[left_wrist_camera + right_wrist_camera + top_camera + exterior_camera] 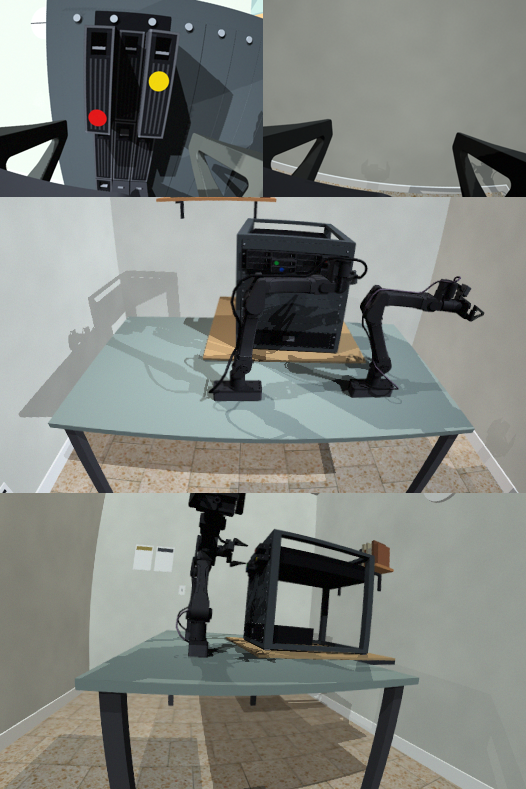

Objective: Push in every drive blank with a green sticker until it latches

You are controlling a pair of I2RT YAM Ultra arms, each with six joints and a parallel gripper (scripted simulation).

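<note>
The dark rack [300,246] [272,593] [67,70] stands upright. A blank with a green sticker [276,263] is in its upper bay, above one with a blue sticker [281,269]; how far they stick out is too small to tell. In the left wrist view, a red-stickered blank [98,85] and a yellow-stickered blank [157,106] stand proud, with a plain recessed blank [127,85] between them. My left gripper [129,135] [243,554] is open and empty, in front of the upper bay. My right gripper [393,134] [477,315] is open and empty, off to the right.
The rack stands on a wooden board [219,342] [380,658] on the green table [150,397] [240,678]. The left forearm [292,286] crosses just in front of the rack's face. A wall shelf [215,199] hangs behind. The right gripper faces a bare wall.
</note>
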